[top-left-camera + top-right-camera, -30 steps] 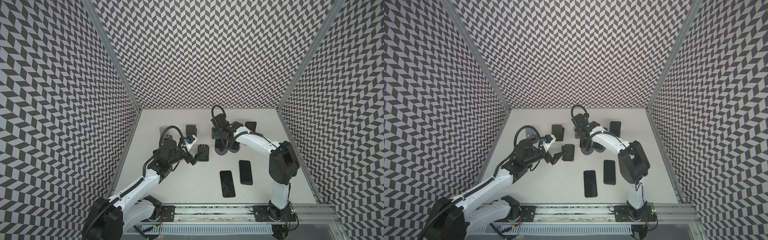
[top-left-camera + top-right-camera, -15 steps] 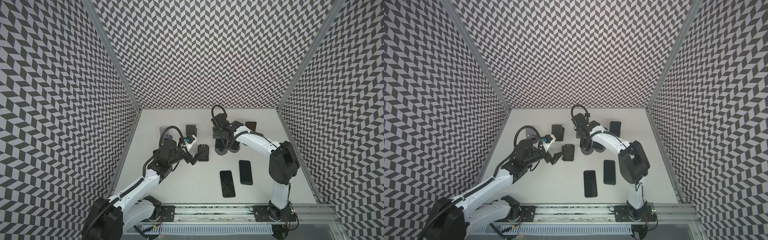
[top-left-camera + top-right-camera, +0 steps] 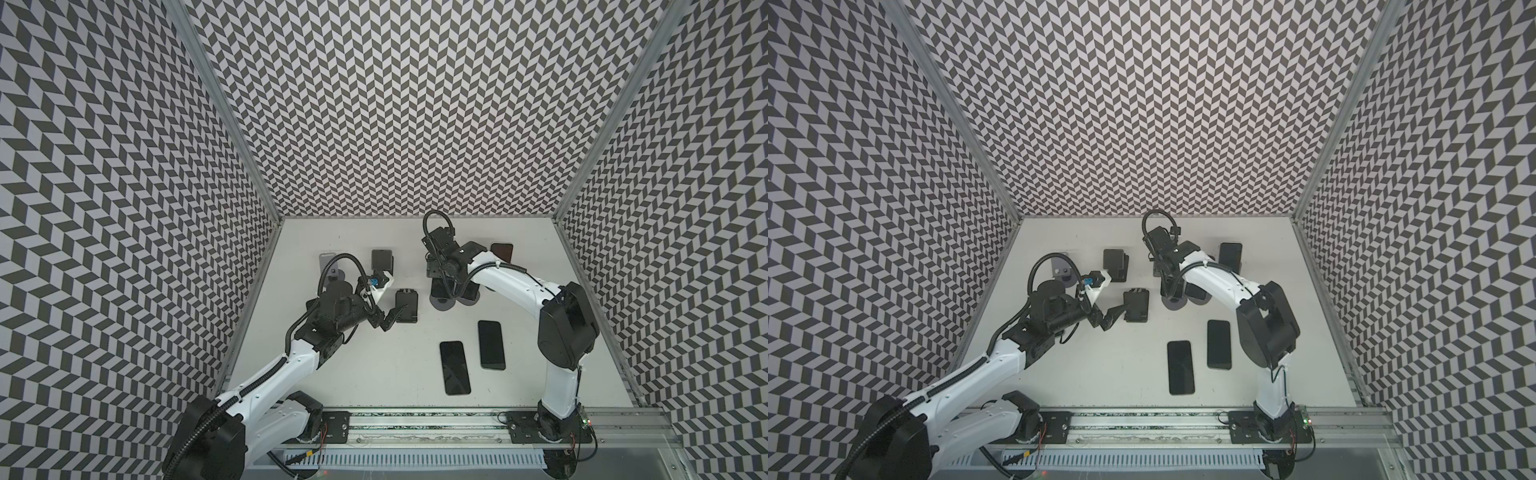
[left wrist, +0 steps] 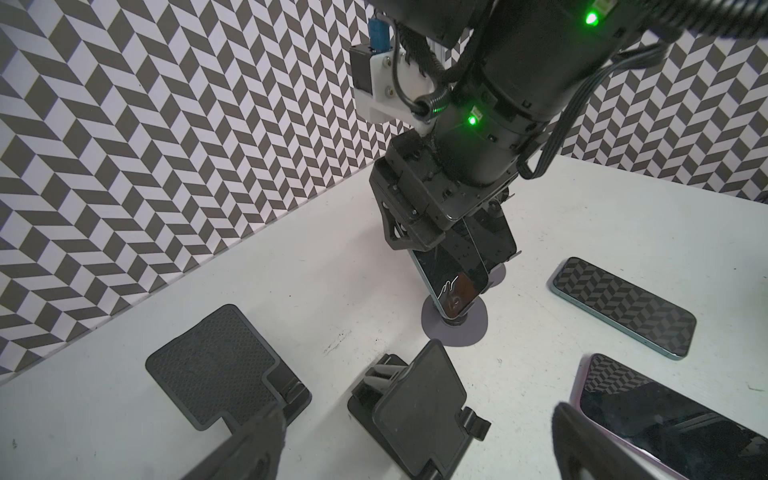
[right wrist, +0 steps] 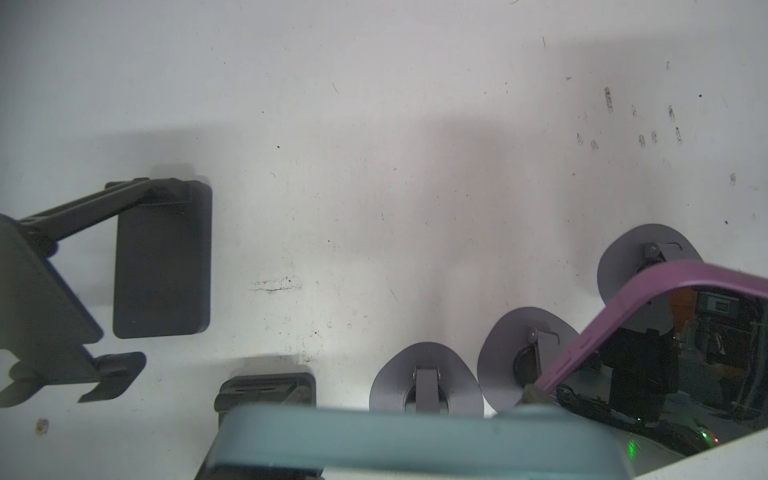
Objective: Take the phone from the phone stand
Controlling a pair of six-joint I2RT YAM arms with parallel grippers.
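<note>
A dark phone [image 4: 453,278] with a teal edge [image 5: 415,440] leans upright on a grey phone stand with a round base [image 4: 455,328], mid-table in both top views. My right gripper [image 4: 436,243] comes down from above and is shut on the phone's top end; in a top view the gripper [image 3: 440,278] covers most of it, with the round base [image 3: 442,304] showing below. My left gripper [image 3: 390,318] hovers open beside a black folding stand [image 3: 406,305], its fingers [image 4: 249,449] apart and holding nothing.
A second phone with a purple edge [image 5: 623,316] stands on a neighbouring grey stand. Two phones [image 3: 455,368] [image 3: 491,345] lie flat near the front. Another phone [image 3: 502,251] stands at the back right. Two black stands [image 3: 381,262] [image 4: 220,365] and a grey one [image 3: 328,262] sit on the left.
My right gripper's jaws have closed onto the top of the phone on the stand. Both arms have stayed almost where they were.
</note>
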